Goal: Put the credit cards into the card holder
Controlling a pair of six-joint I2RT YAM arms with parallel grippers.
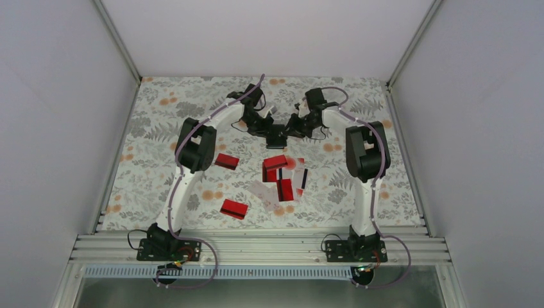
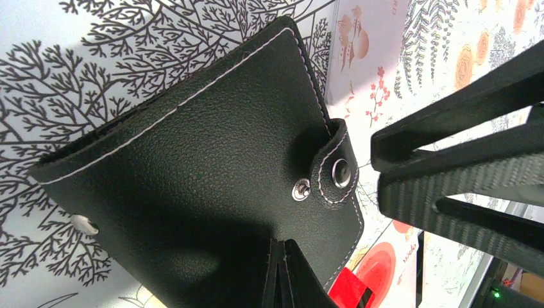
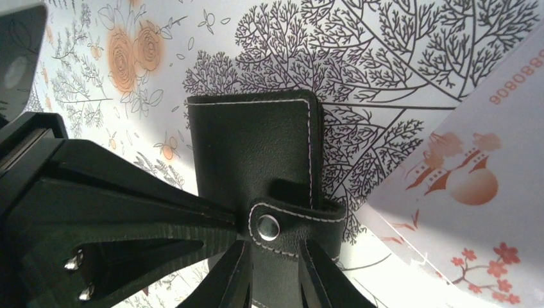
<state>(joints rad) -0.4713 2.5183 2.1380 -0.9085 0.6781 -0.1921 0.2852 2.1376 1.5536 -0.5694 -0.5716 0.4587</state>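
Note:
The card holder [image 1: 276, 135] is a black folding wallet, between my two grippers at the far middle of the table. In the left wrist view it [image 2: 192, 160] fills the frame, and its snap strap [image 2: 335, 168] is off its stud. My left gripper [image 2: 280, 277] is shut on its near edge. In the right wrist view my right gripper [image 3: 274, 277] is part open beside the strap [image 3: 282, 224]. The credit cards [image 1: 282, 178] lie in a loose pile nearer the arms, with two red cards apart [image 1: 226, 161] [image 1: 234, 208].
A flower-print cloth [image 1: 160, 128] covers the table. White walls stand at the left, right and back. A whitish printed card [image 3: 475, 160] lies right of the holder. A red card [image 2: 349, 290] and a white card with a red dot [image 2: 380, 268] lie nearer the arms.

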